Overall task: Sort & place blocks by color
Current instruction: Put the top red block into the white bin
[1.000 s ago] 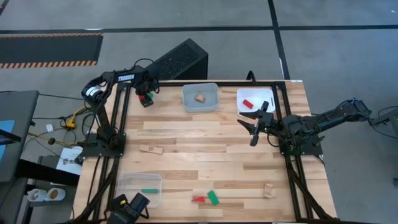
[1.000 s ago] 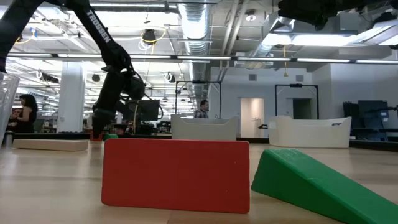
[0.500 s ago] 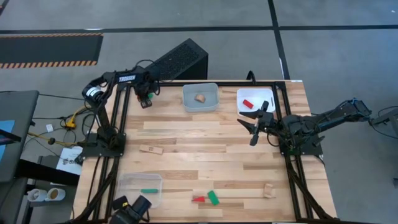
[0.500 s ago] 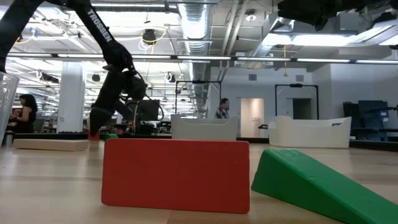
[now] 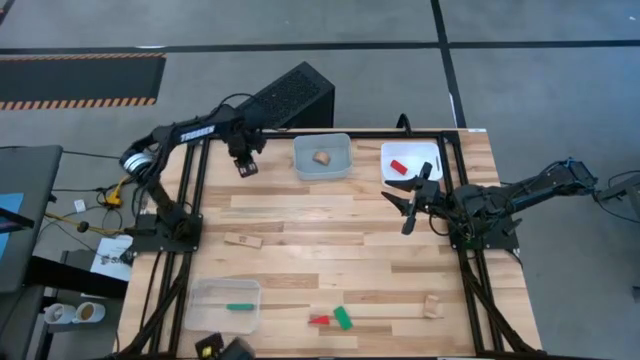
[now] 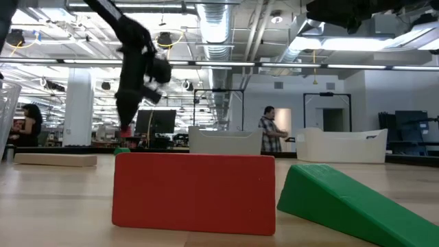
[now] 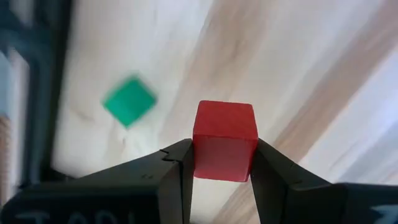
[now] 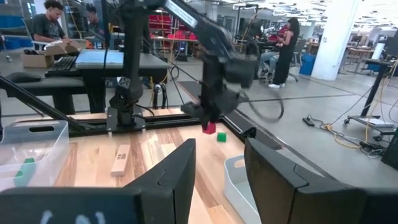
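- Red cube sits clamped between the two dark fingers of the left gripper, which is raised above the far left part of the wooden table, just left of the middle bin.
- Below that gripper, a small green cube lies alone on the table near its far left edge.
- Along the far edge stand two bins: a clear middle bin holding one plain wood block, and a white bin to its right holding a red block.
- A third, clear bin sits at the near left and holds a green bar.
- A plain wood bar lies flat on the open table, left of centre.
- Near the front edge, a red bar and a green wedge-like block lie side by side; they fill the foreground of the low view.
- Another plain wood block lies at the near right.
- The right gripper waits above the table just in front of the white bin, its fingers spread apart and holding nothing.
- A person stands in the room far behind the table.
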### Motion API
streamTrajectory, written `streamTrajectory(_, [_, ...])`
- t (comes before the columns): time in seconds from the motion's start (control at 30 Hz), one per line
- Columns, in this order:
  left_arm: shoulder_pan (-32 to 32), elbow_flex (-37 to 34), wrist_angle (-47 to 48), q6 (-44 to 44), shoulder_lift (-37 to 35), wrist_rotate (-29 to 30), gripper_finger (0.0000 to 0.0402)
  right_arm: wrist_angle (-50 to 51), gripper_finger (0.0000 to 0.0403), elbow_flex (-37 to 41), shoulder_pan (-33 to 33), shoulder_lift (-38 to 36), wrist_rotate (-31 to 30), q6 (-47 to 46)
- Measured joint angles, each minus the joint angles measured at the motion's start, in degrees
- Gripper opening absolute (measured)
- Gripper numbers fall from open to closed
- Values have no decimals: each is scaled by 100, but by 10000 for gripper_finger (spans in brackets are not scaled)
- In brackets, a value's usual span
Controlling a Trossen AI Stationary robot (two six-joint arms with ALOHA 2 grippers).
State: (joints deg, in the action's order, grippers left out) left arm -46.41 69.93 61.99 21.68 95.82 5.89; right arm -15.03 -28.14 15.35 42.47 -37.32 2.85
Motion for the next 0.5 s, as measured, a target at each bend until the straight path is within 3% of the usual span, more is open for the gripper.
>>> streamTrajectory(0.1, [436, -16, -339, -254, -638, -143, 87, 1, 162, 0, 2, -1, 0, 0])
streamTrajectory(0.27, [1278, -481, -1721, -1065, -1830, -662, 87, -9, 160, 0, 2, 1, 1, -3])
streamTrajectory(0.5, [2957, -2389, -5683, -2313, -3162, -526, 87, -66, 158, 0, 50, 1, 2, -138])
